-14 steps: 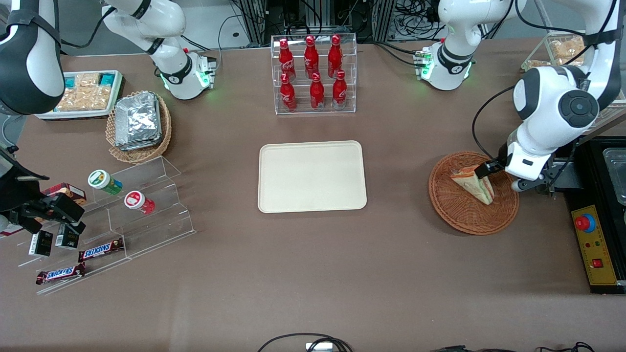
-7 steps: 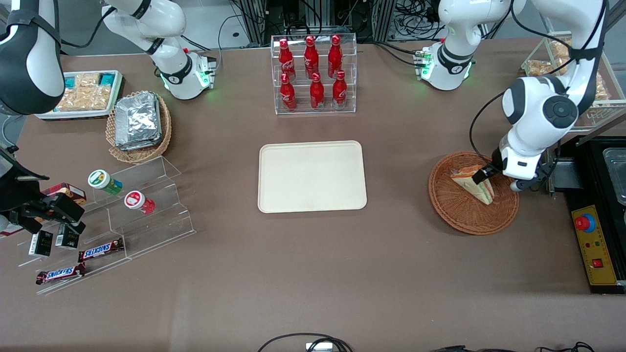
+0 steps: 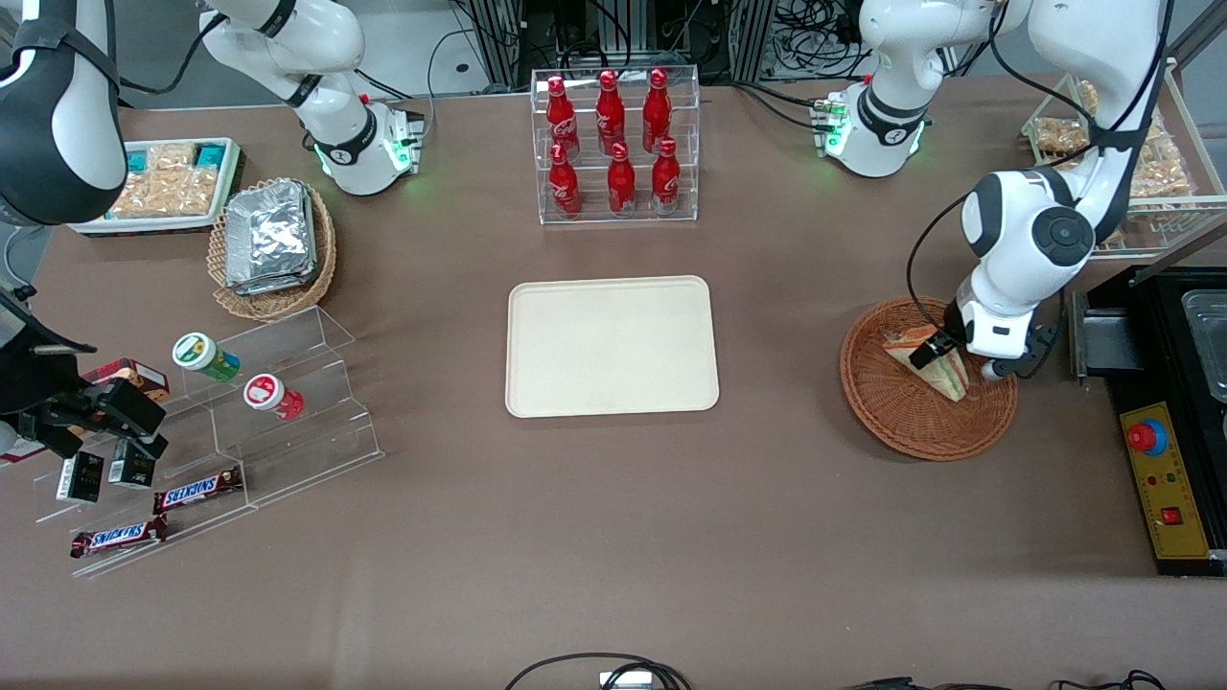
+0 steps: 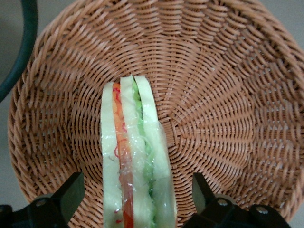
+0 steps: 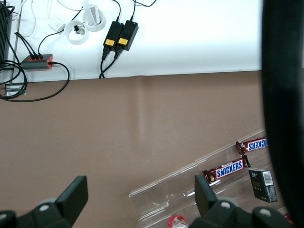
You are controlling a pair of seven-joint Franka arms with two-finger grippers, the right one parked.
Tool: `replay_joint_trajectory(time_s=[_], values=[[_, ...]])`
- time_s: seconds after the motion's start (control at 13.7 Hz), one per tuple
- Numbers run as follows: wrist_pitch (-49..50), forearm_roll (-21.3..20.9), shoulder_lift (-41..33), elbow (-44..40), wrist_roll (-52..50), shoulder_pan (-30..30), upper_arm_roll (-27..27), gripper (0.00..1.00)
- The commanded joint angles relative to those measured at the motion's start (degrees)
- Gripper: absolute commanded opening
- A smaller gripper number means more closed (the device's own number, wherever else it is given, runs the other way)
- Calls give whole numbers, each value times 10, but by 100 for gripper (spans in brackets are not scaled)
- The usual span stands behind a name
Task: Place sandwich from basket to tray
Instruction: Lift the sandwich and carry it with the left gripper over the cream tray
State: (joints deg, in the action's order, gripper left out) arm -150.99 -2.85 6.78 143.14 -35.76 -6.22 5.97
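Grasping is the step we judge to be in hand: our left arm's two-finger gripper point(image 4: 135, 192) hangs low over the round, shallow, reddish-brown woven wicker basket point(image 3: 906, 422), its black fingers point(image 4: 71, 192) spread wide with one on each side of the small triangular wedge of white bread in clear wrap point(image 4: 135, 166), neither one touching it as far as we can see. The sandwich lies in the basket on the woven floor, nearer the rim that faces the working arm's end of the table, and nothing is lifted yet. Next, we think, the fingers must come together across the bread faces, gently enough not to crush the soft slices, then lift and carry the wedge toward the flat cream-coloured rectangular tray with rounded corners point(image 3: 612, 347), which sits well apart near the table's middle. Seen edge-on from the wrist, the wedge shows pale bread layers with an orange band and green shreds between them, and the wrap glints and wrinkles over them.
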Motion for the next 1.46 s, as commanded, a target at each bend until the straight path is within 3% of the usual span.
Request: replay_joint_trajectory(time_s=[0.0,0.07,0.15,0.22,0.59,0.8,1.1,1.39], values=[[-15,-8,3,9,-18,0,2,97],[-15,-7,5,9,-21,0,2,67],[-15,-7,10,8,-33,0,2,24],[-15,-8,14,7,-38,0,2,0],[18,-8,-16,-5,-41,1,4,0],[188,-10,-64,-85,-20,9,15,0],[378,-10,-60,-254,25,15,84,0],[429,-11,-34,-351,44,15,167,0]])
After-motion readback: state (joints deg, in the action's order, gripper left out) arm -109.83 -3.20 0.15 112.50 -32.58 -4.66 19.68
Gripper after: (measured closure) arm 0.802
